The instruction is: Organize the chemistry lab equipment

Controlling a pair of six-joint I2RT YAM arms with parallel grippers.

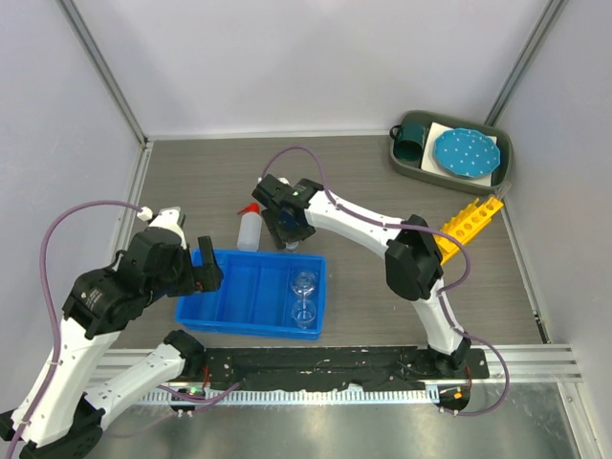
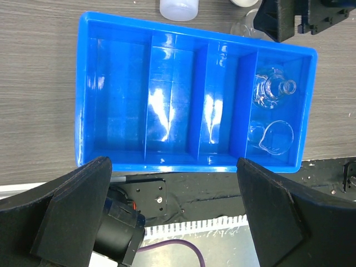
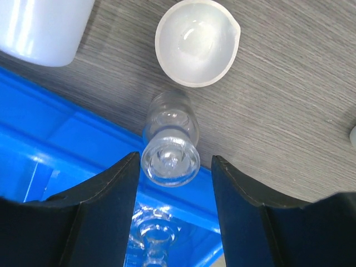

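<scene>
Fingers [image 3: 105,211] of the right hand [image 3: 175,167] loosely straddle a small clear beaker [image 3: 167,119], unclamped, beside the blue tray [image 3: 55,122], likely poised to lift it in.

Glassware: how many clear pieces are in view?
3. Two sit in the blue tray's rightmost compartment: a flask and a second piece. A third piece stands on the table beside the tray, between the right claw's fingers. Others may be hidden.
</scene>
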